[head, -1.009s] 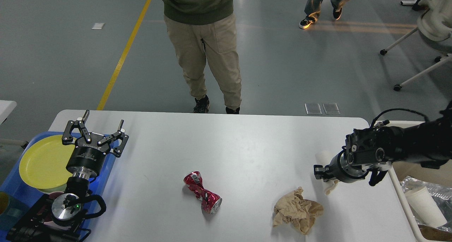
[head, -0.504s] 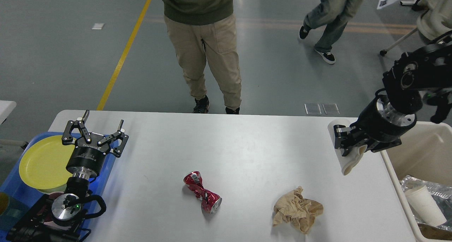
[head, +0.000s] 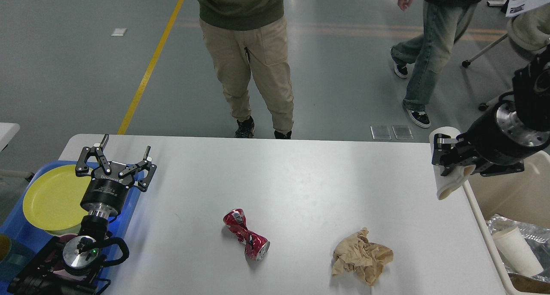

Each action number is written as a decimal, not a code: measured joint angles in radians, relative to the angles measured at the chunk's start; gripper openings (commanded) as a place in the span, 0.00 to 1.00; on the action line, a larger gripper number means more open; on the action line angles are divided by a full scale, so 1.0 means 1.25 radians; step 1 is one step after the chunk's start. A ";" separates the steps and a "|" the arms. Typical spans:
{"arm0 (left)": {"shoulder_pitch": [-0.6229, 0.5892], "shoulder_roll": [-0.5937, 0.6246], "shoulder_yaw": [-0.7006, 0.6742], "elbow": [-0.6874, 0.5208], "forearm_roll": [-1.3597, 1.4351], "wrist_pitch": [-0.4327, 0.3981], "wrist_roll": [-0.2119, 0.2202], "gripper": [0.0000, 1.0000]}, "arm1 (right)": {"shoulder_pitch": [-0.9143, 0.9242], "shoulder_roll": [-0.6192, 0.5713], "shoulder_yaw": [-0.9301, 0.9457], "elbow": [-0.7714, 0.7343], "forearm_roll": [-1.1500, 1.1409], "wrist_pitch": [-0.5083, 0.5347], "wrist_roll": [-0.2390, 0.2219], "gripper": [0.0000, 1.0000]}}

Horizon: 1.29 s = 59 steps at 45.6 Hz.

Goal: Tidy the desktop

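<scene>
The white desktop (head: 300, 174) fills the lower half of the head view. A crushed red can (head: 246, 234) lies on it near the front middle, and a crumpled brown paper (head: 362, 255) lies to the can's right. My right gripper (head: 444, 161) hangs above the desktop's right edge, shut on a squashed white paper cup (head: 445, 187) that sticks out above and below its fingers. My left gripper (head: 122, 154) stands open and empty at the desktop's left edge, fingers pointing away from me.
A blue tray (head: 25, 237) at the left holds a yellow plate (head: 53, 198). A beige bin (head: 511, 200) beside the right edge holds a white cup (head: 517, 251) and foil. One person (head: 247, 50) stands at the far edge; another (head: 434, 41) walks behind.
My right gripper has lifted the white paper cup off the desktop and carried it up and to the right, toward the bin. The left arm has not moved. The person at the back right walked closer.
</scene>
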 measured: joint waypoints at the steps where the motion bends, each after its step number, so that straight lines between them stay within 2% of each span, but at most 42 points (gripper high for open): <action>1: 0.000 0.000 0.000 0.000 0.000 0.000 0.000 0.96 | -0.002 -0.006 -0.005 -0.003 0.000 -0.006 0.000 0.00; 8: 0.000 0.000 0.000 0.000 0.000 0.000 0.000 0.96 | -0.062 -0.091 -0.036 -0.069 -0.007 -0.030 -0.001 0.00; 14: 0.001 0.000 0.000 0.000 0.000 0.000 0.000 0.96 | -0.180 -0.153 -0.060 -0.189 -0.017 -0.034 -0.002 0.00; 24: 0.001 0.000 0.000 0.000 0.000 0.000 0.000 0.96 | -0.442 -0.234 -0.033 -0.461 -0.022 -0.057 -0.001 0.00; 33: 0.001 0.000 0.000 0.000 0.000 0.000 0.000 0.96 | -0.720 -0.250 0.071 -0.646 -0.021 -0.152 0.000 0.00; 40: 0.000 0.000 0.000 0.000 0.000 0.000 0.000 0.96 | -0.932 -0.225 0.161 -0.797 -0.014 -0.218 0.000 0.00; 45: 0.000 0.000 0.000 0.000 0.000 0.000 0.000 0.96 | -1.093 -0.173 0.223 -0.927 -0.007 -0.268 -0.001 0.00; 54: 0.000 0.000 0.000 0.000 0.000 0.000 0.000 0.96 | -1.354 -0.037 0.299 -1.205 0.010 -0.285 -0.001 0.00; 59: 0.000 0.000 0.000 0.000 0.000 0.000 0.000 0.96 | -1.438 0.023 0.312 -1.307 0.012 -0.289 -0.003 0.00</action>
